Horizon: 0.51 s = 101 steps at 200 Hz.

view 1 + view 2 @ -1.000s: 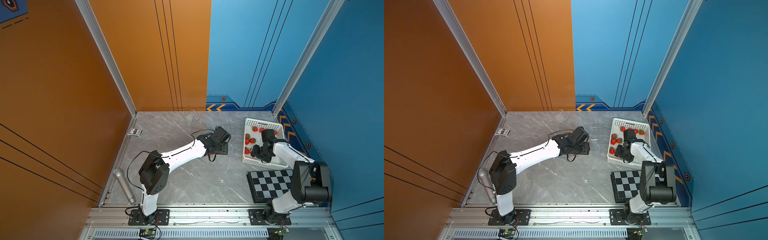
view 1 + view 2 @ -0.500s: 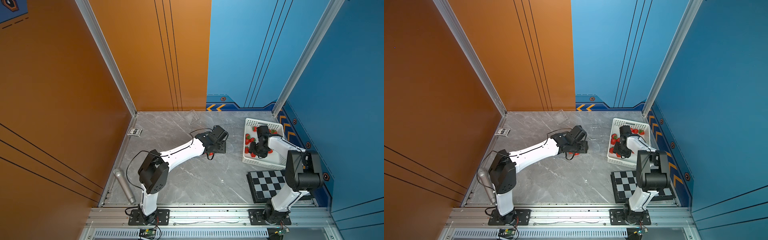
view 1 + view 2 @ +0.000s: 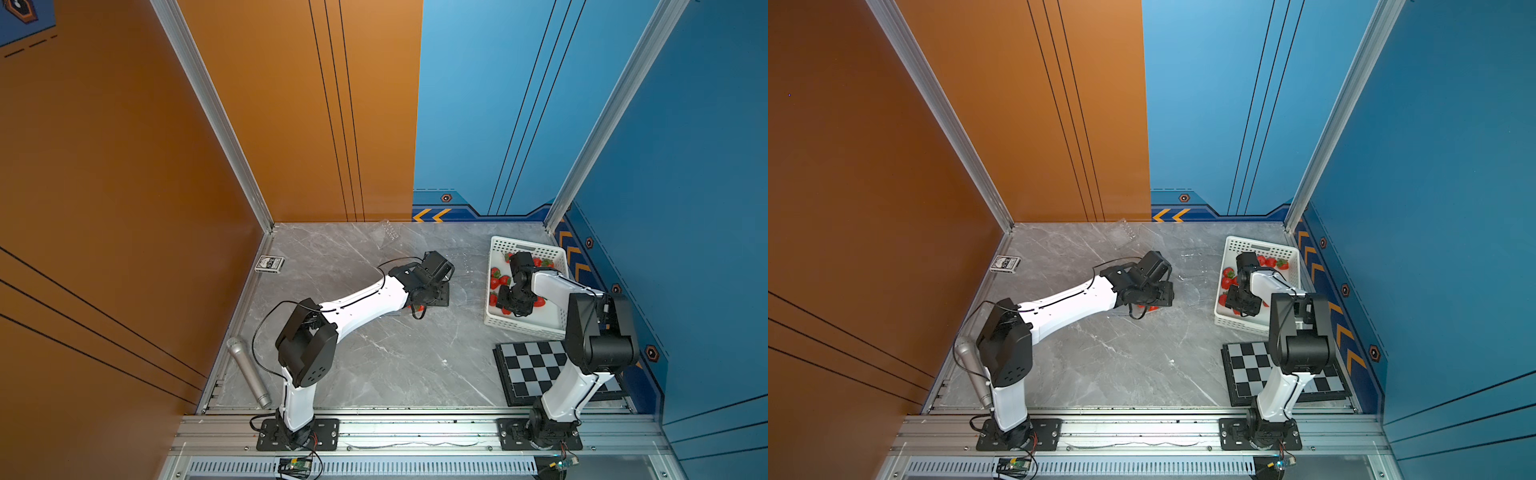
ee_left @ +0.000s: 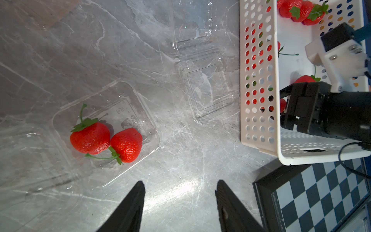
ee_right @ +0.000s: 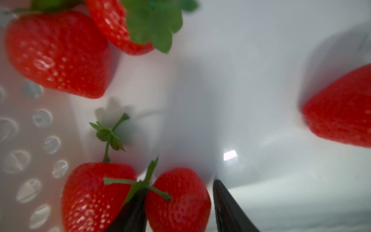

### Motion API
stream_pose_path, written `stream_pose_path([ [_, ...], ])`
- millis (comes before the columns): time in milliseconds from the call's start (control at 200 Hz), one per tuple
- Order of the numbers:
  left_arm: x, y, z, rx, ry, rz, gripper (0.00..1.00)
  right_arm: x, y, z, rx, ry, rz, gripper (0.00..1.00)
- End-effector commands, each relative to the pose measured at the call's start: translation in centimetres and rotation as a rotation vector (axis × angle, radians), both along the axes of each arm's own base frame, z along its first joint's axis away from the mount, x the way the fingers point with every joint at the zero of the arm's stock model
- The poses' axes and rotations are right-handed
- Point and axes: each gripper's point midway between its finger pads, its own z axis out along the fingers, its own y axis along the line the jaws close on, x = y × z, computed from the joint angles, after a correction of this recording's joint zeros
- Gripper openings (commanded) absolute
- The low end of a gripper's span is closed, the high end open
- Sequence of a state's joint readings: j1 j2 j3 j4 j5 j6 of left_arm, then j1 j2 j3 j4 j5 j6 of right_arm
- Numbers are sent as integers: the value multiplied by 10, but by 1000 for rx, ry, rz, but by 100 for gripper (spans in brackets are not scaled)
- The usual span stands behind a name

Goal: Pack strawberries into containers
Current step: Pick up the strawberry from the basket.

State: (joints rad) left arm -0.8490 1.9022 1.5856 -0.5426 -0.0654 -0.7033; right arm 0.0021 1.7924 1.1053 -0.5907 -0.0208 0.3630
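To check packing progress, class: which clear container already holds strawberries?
The container nearest the left hand: two strawberries lie in it, while the other container by the white basket is empty.

I'm driving a robotics lab cell, a built test booth rather than any lived-in room: tall orange panels (image 3: pixel 124 166) and blue panels (image 3: pixel 685 166) wall in a marble-look tabletop (image 3: pixel 395 365), my arms' bases (image 3: pixel 297 434) are bolted to an aluminium rail (image 3: pixel 415 430), and a checkerboard plate (image 3: pixel 528 370) lies near my right gripper (image 3: pixel 503 306), between it and its base.
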Motion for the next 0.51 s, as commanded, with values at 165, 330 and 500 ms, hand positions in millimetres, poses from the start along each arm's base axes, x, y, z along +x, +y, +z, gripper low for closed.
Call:
stream_pose_path([
  [165, -2, 8, -2, 8, 17, -3, 59, 4, -1, -1, -22, 1, 10, 41],
  [330, -3, 9, -2, 8, 17, -2, 59, 4, -3, -4, -16, 6, 8, 36],
  [500, -2, 14, 1, 10, 10, 7, 59, 5, -2, 0, -11, -7, 10, 23],
])
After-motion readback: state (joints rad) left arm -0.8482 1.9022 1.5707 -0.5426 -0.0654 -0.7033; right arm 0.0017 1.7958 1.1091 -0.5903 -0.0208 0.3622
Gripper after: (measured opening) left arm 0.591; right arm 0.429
